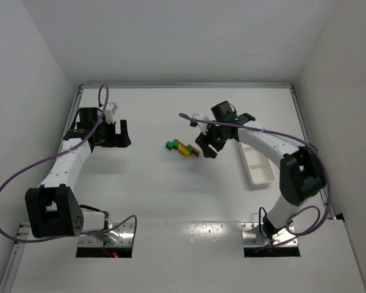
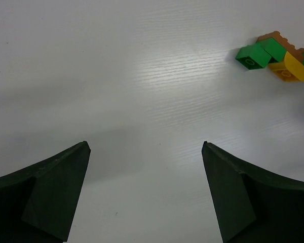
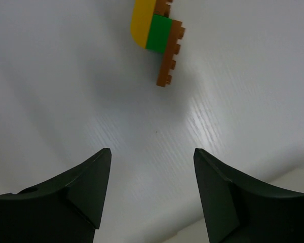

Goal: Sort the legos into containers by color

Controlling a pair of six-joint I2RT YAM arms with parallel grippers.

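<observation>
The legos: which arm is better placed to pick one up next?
Right. The right fingers, open, hang just beside the legos, and the tray lies next to that arm. The left fingers, also open, are farther away.

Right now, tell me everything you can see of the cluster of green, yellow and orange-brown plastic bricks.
The cluster of plastic bricks lies on the white table near its middle. A green brick forms its left end; yellow, green and orange-brown pieces sit pressed together beside it. The open right gripper hovers close, not touching.
</observation>
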